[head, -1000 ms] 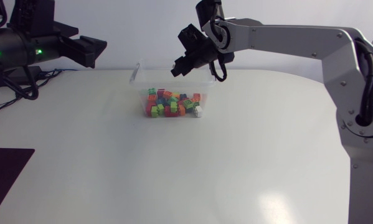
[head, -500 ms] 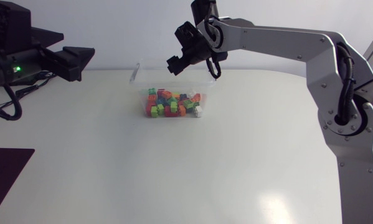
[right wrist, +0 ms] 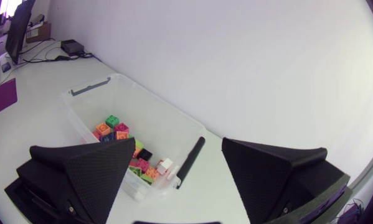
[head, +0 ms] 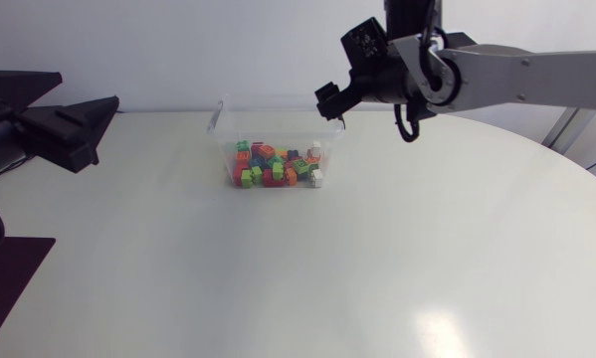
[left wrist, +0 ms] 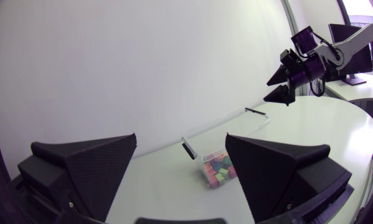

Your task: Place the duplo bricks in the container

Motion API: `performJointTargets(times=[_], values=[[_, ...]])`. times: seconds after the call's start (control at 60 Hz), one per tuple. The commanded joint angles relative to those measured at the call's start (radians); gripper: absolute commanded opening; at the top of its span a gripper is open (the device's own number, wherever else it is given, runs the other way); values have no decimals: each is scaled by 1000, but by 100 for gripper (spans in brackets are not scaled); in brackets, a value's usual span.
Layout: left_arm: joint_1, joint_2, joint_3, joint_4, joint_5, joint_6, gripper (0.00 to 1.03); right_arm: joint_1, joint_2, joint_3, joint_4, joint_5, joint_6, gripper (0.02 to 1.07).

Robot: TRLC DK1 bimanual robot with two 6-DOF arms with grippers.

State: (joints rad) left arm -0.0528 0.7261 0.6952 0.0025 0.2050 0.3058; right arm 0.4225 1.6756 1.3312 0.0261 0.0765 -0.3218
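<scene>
Head view, front to back: colourful duplo bricks (head: 276,165) are piled in the near end of the clear container (head: 273,119), close to the table's (head: 278,278) far edge. The right gripper (right wrist: 179,140) hangs over its far right corner, fingers spread wide, holding nothing. The left gripper (left wrist: 180,138) is the same deal, out by the left edge.

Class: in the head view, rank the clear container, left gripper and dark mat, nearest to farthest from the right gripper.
1. Clear container, directly beside the right gripper.
2. Left gripper, at the table's far left.
3. Dark mat, front-left corner.
</scene>
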Motion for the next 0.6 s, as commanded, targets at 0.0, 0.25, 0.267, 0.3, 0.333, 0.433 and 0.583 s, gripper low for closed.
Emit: performJointTargets(times=[0.0,0.25,0.267,0.3,0.333,0.433,0.583], values=[[11,-42,-42,17,7,-36,100,-14,-80,-119,52,32,-6,103],[33,-136,-91,7,7,-47,100,-51,-304,-369,161,114,15,103],[34,-143,-95,7,7,-50,100,-57,-321,-383,166,117,15,103],[37,-154,-102,7,7,-54,100,-65,-353,-409,170,124,13,103],[39,-163,-109,5,7,-56,100,-71,-381,-432,169,131,10,103],[42,-197,-137,-1,7,-59,100,-102,-479,-515,170,138,6,103],[57,-235,-172,4,5,-59,100,-143,-603,-621,172,138,6,103]])
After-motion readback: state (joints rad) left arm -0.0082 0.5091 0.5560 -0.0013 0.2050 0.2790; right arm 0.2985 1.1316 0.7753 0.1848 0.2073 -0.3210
